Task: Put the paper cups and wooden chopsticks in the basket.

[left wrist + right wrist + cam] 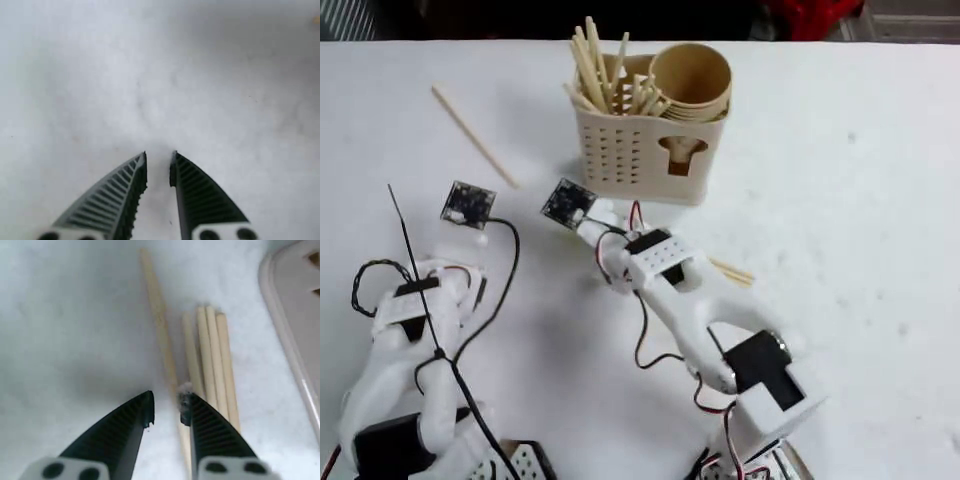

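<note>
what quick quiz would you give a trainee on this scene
1. True or false: the paper cups sit in the basket.
2. What lies by the right gripper? A) chopsticks B) a cup C) a spoon
3. Fill in: the lone chopstick lies on the ____.
Key: 1 true; 2 A; 3 table.
</note>
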You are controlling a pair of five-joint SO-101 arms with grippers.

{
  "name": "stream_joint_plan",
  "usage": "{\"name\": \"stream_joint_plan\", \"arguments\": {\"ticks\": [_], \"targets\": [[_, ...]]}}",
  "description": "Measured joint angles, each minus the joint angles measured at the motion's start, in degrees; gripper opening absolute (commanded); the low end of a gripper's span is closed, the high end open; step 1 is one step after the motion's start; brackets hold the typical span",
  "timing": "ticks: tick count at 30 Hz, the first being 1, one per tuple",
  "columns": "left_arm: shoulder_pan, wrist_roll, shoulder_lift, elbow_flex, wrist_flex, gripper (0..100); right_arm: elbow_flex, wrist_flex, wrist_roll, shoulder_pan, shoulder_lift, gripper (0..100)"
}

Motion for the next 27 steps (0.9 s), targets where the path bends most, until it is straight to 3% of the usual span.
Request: {"name": "stream_joint_plan", "arguments": {"ticks": [14, 17, 19, 27], "targets": [[0.0, 0.0, 0.0, 0.0, 0.0, 10, -0.8, 9.7, 0.0, -4.7, -0.9, 9.2], [0.0, 0.0, 0.0, 0.0, 0.0, 10, -1.2, 9.9, -0.7, -4.8, -0.3, 7.4], [0.0, 0.0, 0.0, 0.0, 0.0, 10, -1.5, 10.3, -1.0, -4.8, -0.3, 1.1], [0.0, 0.0, 0.0, 0.0, 0.0, 10, -1.4, 13.7, -1.5, -5.0, -2.1, 1.8]]}}
